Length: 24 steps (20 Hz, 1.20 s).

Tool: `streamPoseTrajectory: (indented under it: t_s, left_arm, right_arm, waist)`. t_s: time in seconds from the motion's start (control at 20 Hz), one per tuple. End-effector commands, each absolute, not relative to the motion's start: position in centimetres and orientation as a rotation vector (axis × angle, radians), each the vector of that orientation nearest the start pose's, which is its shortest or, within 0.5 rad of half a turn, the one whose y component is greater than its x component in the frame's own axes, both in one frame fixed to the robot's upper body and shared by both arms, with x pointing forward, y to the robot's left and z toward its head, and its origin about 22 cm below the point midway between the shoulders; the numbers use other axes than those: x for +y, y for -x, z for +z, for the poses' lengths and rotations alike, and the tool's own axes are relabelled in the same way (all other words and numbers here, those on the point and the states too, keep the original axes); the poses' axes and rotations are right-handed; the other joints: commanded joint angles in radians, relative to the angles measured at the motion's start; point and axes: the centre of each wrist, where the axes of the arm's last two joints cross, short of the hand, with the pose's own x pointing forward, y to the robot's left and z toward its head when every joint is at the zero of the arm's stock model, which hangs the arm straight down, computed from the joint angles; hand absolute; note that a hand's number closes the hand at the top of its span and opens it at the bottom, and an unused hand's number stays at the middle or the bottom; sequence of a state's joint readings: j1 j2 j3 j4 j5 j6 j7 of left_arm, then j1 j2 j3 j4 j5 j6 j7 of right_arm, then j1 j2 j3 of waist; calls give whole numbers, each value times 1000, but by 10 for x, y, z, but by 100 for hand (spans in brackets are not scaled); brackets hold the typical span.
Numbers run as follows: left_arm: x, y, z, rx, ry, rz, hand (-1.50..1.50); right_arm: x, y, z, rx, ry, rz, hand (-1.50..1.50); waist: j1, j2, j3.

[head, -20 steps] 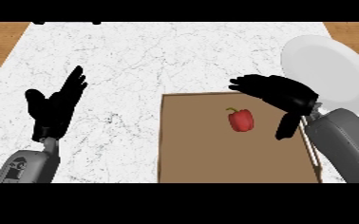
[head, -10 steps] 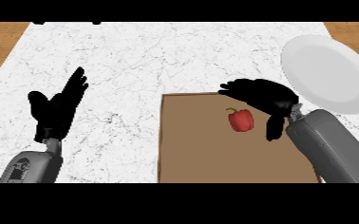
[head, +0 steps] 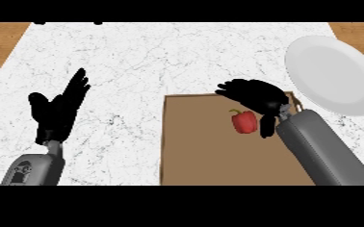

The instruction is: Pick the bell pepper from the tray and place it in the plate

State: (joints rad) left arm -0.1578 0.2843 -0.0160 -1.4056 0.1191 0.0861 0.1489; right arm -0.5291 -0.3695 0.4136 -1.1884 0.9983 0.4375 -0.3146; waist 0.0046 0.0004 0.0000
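A small red bell pepper (head: 244, 121) with a green stem lies on the brown tray (head: 206, 158) near its far edge. My right hand (head: 257, 96) hovers just above and behind the pepper, fingers curved over it and thumb hanging down at its right side; it has no hold on the pepper. The white plate (head: 328, 74) sits at the right edge of the counter, beyond the tray's far right corner. My left hand (head: 58, 109) rests open at the left, fingers up.
The white marble counter (head: 163, 57) stretches across the view, with wooden strips showing at both far corners. The tray takes up the lower middle and right.
My right hand and forearm have swung left across the tray, from its right edge to above the pepper. More of the plate shows now. The pepper and left hand stayed put.
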Motion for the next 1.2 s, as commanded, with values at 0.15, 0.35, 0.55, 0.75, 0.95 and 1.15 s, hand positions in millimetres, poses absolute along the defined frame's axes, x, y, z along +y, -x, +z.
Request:
streamPoseTrajectory:
  t_s: [0.15,0.35,0.55,0.75,0.95,1.15]
  left_arm:
    - [270,-278,12,-1404,-186,-79,0]
    - [298,-292,12,-1408,-158,-78,0]
    - [293,-279,12,-1403,-170,-82,0]
    - [277,-279,18,-1390,-180,-72,0]
    - [292,-283,22,-1419,-164,-91,0]
    - [288,-283,20,-1427,-178,-76,0]
  right_arm:
    - [-184,-344,32,-1177,395,2005,-150]
    - [-186,-352,20,-1184,287,2103,150]
    - [-185,-342,13,-1217,262,2086,150]
    - [-183,-329,9,-1274,273,2032,150]
    - [-178,-358,20,-1260,410,1660,150]
    - [-217,-372,24,-1154,574,1112,150]
  waist:
    - [0,0,0]
    - [2,3,0]
    - [1,0,0]
    - [-2,-2,0]
    - [14,4,1]
    - [-6,13,4]
